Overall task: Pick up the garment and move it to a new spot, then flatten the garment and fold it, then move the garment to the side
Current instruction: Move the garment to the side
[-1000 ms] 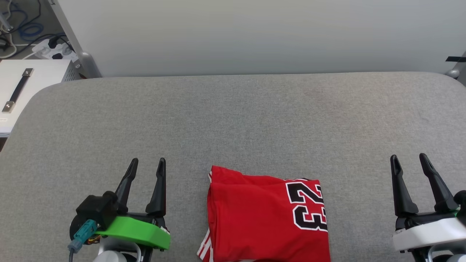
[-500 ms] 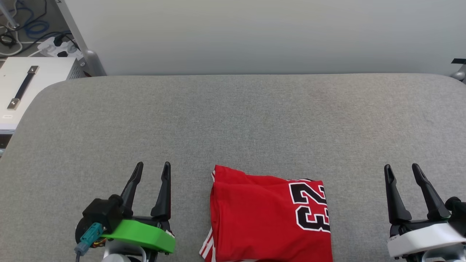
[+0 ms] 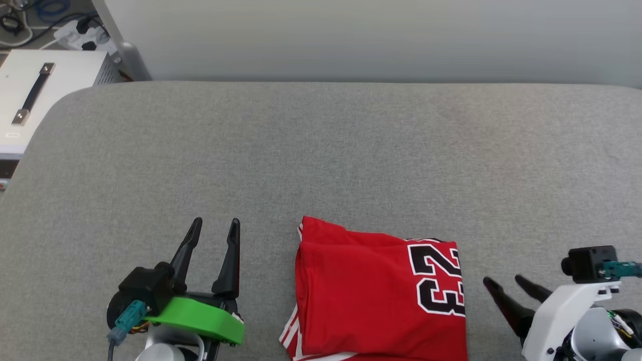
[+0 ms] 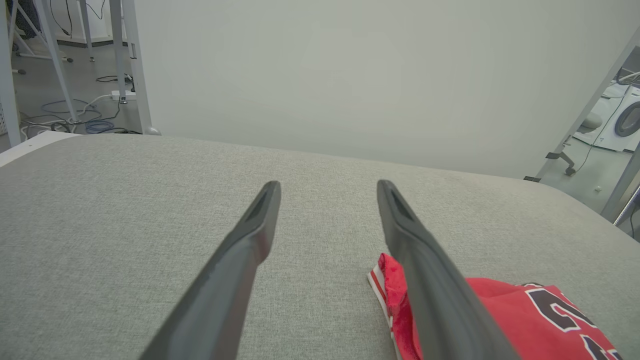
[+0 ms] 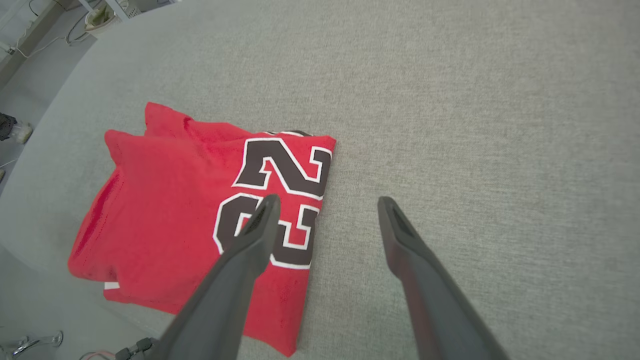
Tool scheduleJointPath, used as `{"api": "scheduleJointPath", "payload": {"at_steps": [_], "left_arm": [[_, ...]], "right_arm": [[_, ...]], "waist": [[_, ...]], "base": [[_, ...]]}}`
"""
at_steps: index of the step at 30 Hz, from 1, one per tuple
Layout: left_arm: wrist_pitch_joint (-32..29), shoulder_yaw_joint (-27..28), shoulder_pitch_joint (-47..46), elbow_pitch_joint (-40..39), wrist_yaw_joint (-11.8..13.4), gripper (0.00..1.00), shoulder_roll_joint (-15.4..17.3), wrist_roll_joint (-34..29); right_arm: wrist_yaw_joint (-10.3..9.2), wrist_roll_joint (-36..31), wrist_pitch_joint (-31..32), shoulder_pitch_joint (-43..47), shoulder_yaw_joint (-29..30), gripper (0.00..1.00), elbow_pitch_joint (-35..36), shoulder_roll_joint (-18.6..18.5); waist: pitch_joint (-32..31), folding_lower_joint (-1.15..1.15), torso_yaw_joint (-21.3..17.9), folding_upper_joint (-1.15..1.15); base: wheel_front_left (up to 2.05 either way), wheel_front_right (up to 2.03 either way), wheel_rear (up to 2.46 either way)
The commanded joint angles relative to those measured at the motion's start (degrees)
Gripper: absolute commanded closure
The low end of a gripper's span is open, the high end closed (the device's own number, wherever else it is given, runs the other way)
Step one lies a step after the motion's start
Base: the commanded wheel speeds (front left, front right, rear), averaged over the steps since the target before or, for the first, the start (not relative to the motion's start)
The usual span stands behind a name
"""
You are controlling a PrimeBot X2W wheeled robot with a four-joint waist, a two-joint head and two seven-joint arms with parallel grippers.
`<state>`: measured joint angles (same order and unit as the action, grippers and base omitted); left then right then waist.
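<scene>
Your left gripper has two long, dark, tapering fingers set in a bright green mount. Just beside the green mount sits a black camera block with a teal plug. Your right gripper has matching fingers, a white mount, and its own black housing and teal connector.

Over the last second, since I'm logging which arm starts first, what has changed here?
The right claw swung inward and tilted, so that it now aims at the numbered edge of the red jersey. It is open and holds nothing. The head camera also shifted slightly. The left claw stayed open in place. The jersey stayed folded and untouched on the grey table.
</scene>
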<state>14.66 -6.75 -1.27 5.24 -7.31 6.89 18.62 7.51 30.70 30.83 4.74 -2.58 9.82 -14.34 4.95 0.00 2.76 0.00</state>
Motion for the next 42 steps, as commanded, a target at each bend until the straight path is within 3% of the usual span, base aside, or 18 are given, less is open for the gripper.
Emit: {"api": "scheduleJointPath", "payload": {"at_steps": [1, 4, 10, 20, 28, 29, 30, 31, 38, 42], "left_arm": [[0.3, -0.3, -1.4, 0.3, -0.2, 0.00, 0.2, -0.6], [0.3, -0.9, -2.4, 0.4, -0.2, 0.00, 0.1, -0.7], [0.3, -2.0, -4.0, 0.5, -0.2, 0.00, 0.0, -0.7], [0.3, -3.1, -5.4, 0.7, -0.2, 0.00, -0.2, -1.0], [0.3, -3.7, -6.6, 0.9, -0.2, 0.00, -0.5, -1.0], [0.3, -3.8, -6.7, 0.9, -0.2, 0.00, -0.5, -1.0], [0.3, -3.8, -6.9, 1.0, -0.2, 0.00, -0.5, -1.0], [0.3, -3.8, -7.0, 1.1, -0.2, 0.00, -0.5, -1.1], [0.3, -3.6, -6.9, 1.9, -0.2, 0.00, -0.4, -1.3], [0.3, -3.7, -6.4, 2.1, -0.2, 0.00, -0.4, -1.3]], "right_arm": [[-0.02, 0.3, 4.0, -0.5, 0.4, 0.00, 0.8, 0.9], [-0.02, -0.9, 12.9, -1.0, 0.6, 0.00, 2.1, 1.7], [-0.02, -3.3, 21.9, -2.8, 2.0, 0.00, 1.1, 4.8], [-0.02, -6.2, 23.7, -6.0, 2.1, 0.00, -4.4, 7.2], [-0.02, -7.4, 24.4, -6.1, -0.5, 0.00, -8.8, 7.1], [-0.02, -7.5, 24.4, -6.1, -1.1, 0.38, -9.3, 6.8], [-0.02, -7.6, 24.0, -6.2, -1.8, 0.63, -9.5, 6.3], [-0.02, -8.0, 23.2, -6.4, -2.3, 1.00, -9.8, 5.7], [-0.02, -7.2, 17.3, -8.1, -3.7, 1.00, -11.8, 3.3], [-0.02, -9.5, 13.7, -9.2, -7.3, 1.00, -10.3, -1.8]], "waist": [[1.5, 0.00, 1.1, 0.00], [2.9, 0.00, 2.3, 0.00], [5.2, 0.00, 5.0, 0.00], [7.7, 0.00, 8.4, 0.00], [9.3, 0.00, 9.8, 0.00], [9.4, 0.00, 9.9, 0.00], [9.5, 0.00, 10.0, 0.00], [9.5, 0.00, 10.0, 0.00], [7.7, 0.00, 9.5, 0.00], [6.1, 0.00, 8.5, 0.00]], "base": [[0.00, 0.00, 0.00], [0.00, 0.00, 0.00], [0.00, 0.00, 0.00], [0.00, 0.00, 0.00], [0.00, 0.00, 0.00], [0.00, 0.00, 0.00], [0.00, 0.00, 0.00], [0.00, 0.00, 0.00], [0.00, 0.00, 0.00], [0.00, 0.00, 0.00]]}}
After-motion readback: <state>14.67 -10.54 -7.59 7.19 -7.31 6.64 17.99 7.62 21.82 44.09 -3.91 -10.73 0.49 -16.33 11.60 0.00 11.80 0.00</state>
